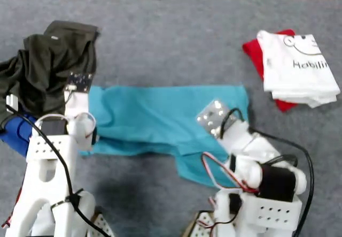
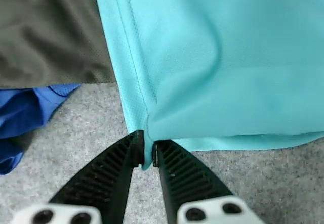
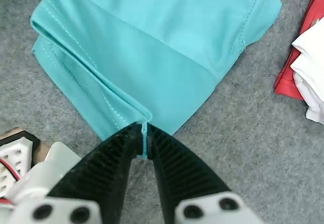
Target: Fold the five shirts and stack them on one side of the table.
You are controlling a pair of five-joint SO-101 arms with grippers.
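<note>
A teal shirt [image 1: 160, 116] lies spread across the middle of the table [image 1: 176, 39]; it looks light, soft and limp, best held at its hemmed edges. The left gripper [image 2: 147, 150] and right gripper [image 3: 144, 138] sit low at its opposite ends, each with fingers closed on a pinch of hem.

1. Beside your left hand [image 2: 147, 152], the blue shirt [image 2: 23, 115] runs off the picture's edge; in the high view the left arm [image 1: 51, 151] covers most of it.
2. Beyond your right hand [image 3: 145, 135], the white shirt [image 1: 299, 68] hides most of the red shirt [image 1: 251, 50].
3. The right arm [image 1: 256, 167] covers a corner of the teal shirt [image 1: 160, 116].
</note>
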